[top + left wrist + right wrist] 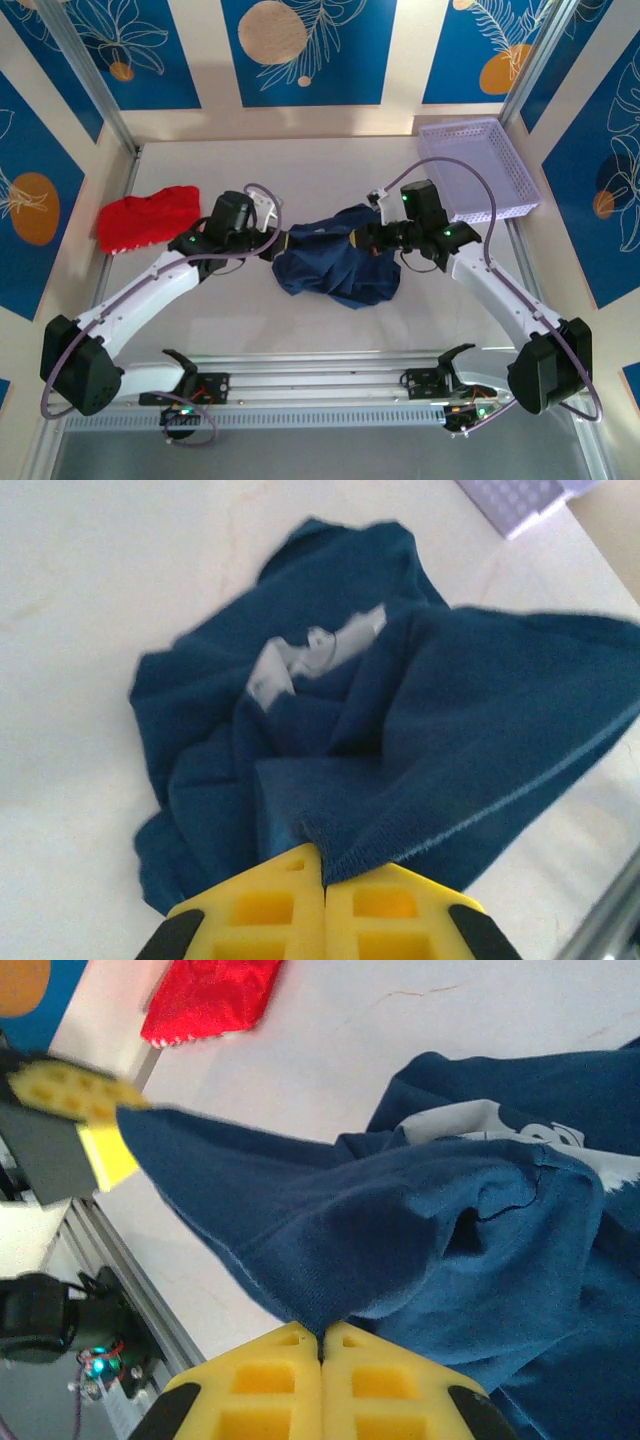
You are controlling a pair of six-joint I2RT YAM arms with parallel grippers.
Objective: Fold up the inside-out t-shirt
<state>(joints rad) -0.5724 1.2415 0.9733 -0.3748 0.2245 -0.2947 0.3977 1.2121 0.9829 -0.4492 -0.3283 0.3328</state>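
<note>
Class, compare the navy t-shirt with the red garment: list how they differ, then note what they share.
Colour: the t-shirt is dark navy, the red garment bright red. Place: the t-shirt sits central; the red garment lies far left. Handling: the left pincer and right pincer each clamp the t-shirt; the red garment lies untouched. Shared: both are cloth garments.

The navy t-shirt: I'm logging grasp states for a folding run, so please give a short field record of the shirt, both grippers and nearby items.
shirt: navy t-shirt, crumpled on the table, white print showing
left gripper: shut on a hemmed shirt edge
right gripper: shut on a shirt fold
cloth between grippers: lifted and stretched
red garment: far left, apart from shirt
basket: far right, apart from shirt
</note>
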